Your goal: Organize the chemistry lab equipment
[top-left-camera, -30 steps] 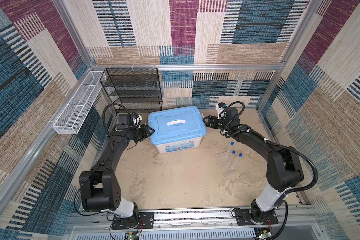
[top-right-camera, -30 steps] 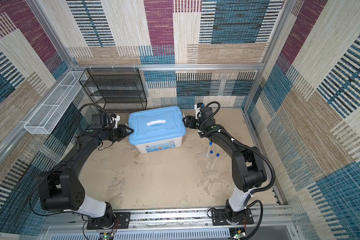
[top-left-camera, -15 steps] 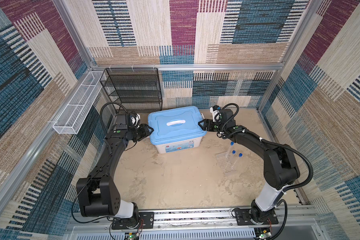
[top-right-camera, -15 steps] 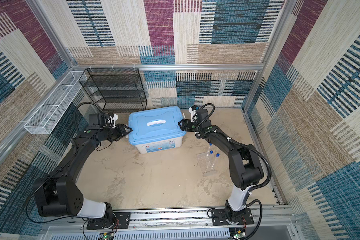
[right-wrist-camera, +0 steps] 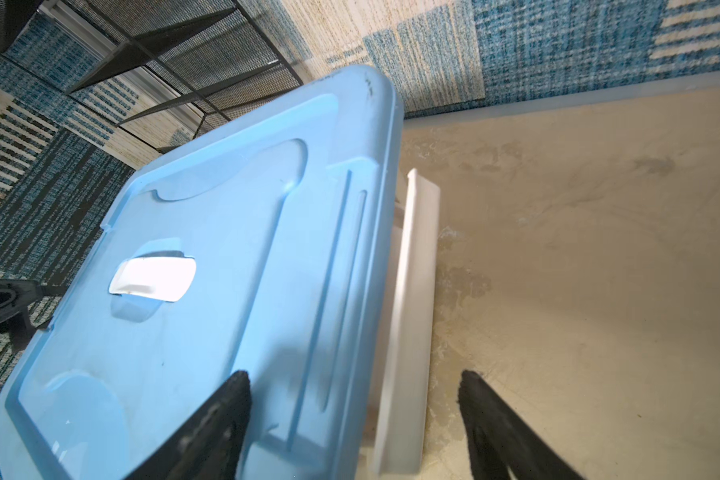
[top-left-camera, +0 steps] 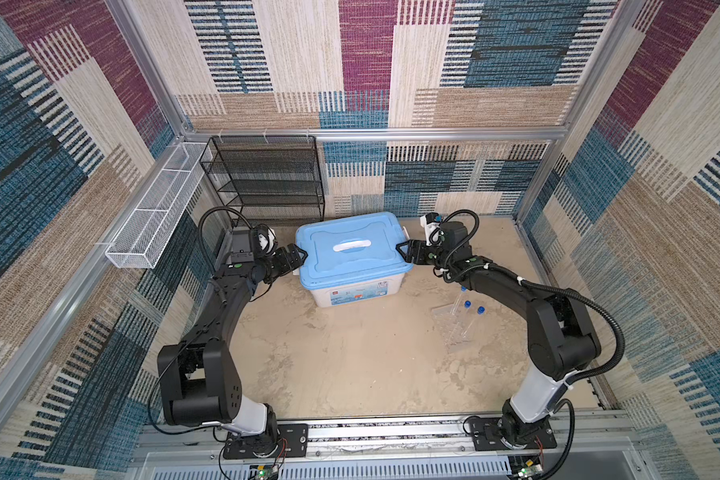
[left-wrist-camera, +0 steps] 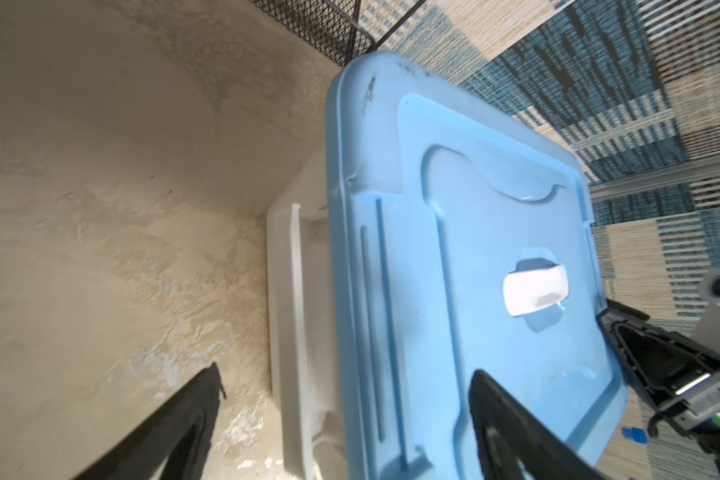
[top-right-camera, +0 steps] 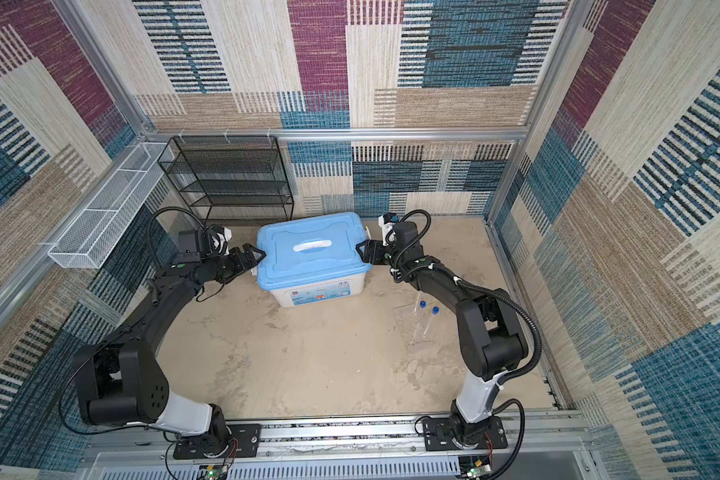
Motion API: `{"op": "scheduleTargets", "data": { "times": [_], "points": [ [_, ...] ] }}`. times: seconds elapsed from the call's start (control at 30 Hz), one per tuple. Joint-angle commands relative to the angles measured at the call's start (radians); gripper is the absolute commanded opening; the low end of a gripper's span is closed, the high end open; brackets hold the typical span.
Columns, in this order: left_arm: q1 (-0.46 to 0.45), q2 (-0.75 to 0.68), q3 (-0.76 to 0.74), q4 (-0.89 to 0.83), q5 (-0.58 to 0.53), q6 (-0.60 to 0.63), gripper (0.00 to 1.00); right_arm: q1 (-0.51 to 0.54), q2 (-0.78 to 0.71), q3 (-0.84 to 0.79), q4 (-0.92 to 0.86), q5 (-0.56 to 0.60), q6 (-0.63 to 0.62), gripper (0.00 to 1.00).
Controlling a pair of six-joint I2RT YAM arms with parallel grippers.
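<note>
The clear tube rack [top-left-camera: 454,332] [top-right-camera: 417,332] lies on the sandy table at the right, with three blue-capped tubes [top-left-camera: 468,304] [top-right-camera: 423,304] showing in it, next to my right forearm. My left gripper [top-left-camera: 298,255] [top-right-camera: 256,253] [left-wrist-camera: 346,376] is open at the left end of the white tub's blue lid [top-left-camera: 337,266] [left-wrist-camera: 454,249]. It straddles the lid's edge and the white side latch [left-wrist-camera: 296,311]. My right gripper [top-left-camera: 404,251] [top-right-camera: 362,251] [right-wrist-camera: 354,378] is open at the lid's right end, one finger over the lid [right-wrist-camera: 225,249], one outside the white latch [right-wrist-camera: 412,291].
A black wire-mesh shelf [top-left-camera: 267,178] stands against the back wall behind the tub. A white mesh basket [top-left-camera: 150,220] hangs on the left wall. Patterned walls close in all sides, and a metal rail [top-left-camera: 391,432] carries both arm bases at the front.
The left gripper's jaws have spread wide at the lid's left end. The right gripper has slid in toward the tub's right end. Tub, rack and tubes have not moved.
</note>
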Motion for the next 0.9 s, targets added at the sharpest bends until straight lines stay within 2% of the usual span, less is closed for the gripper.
{"op": "scheduleTargets", "data": {
  "times": [0.0,0.07,0.17,0.37,0.57,0.67,0.87],
  "points": [
    [0.001,0.019,-0.01,0.144,0.081,-0.055,0.94,0.001,0.007,-0.018,-0.103,-0.015,-0.013,0.79],
    [-0.002,0.046,-0.003,0.133,0.117,-0.058,0.92,0.003,0.006,-0.026,-0.092,-0.031,-0.003,0.79],
    [-0.029,0.059,0.013,0.099,0.106,-0.036,0.88,0.011,0.001,-0.035,-0.093,-0.026,-0.007,0.79],
    [-0.108,0.064,0.108,-0.089,-0.097,0.067,0.76,0.017,-0.013,-0.055,-0.101,-0.007,-0.011,0.78],
    [-0.167,0.129,0.193,-0.282,-0.276,0.163,0.71,0.022,-0.041,-0.079,-0.099,-0.002,-0.006,0.77],
    [-0.204,0.151,0.205,-0.325,-0.386,0.202,0.62,0.024,-0.061,-0.089,-0.103,0.002,-0.004,0.78],
    [-0.223,0.181,0.234,-0.373,-0.421,0.204,0.58,0.024,-0.101,-0.065,-0.134,0.019,-0.018,0.78]
  ]
}}
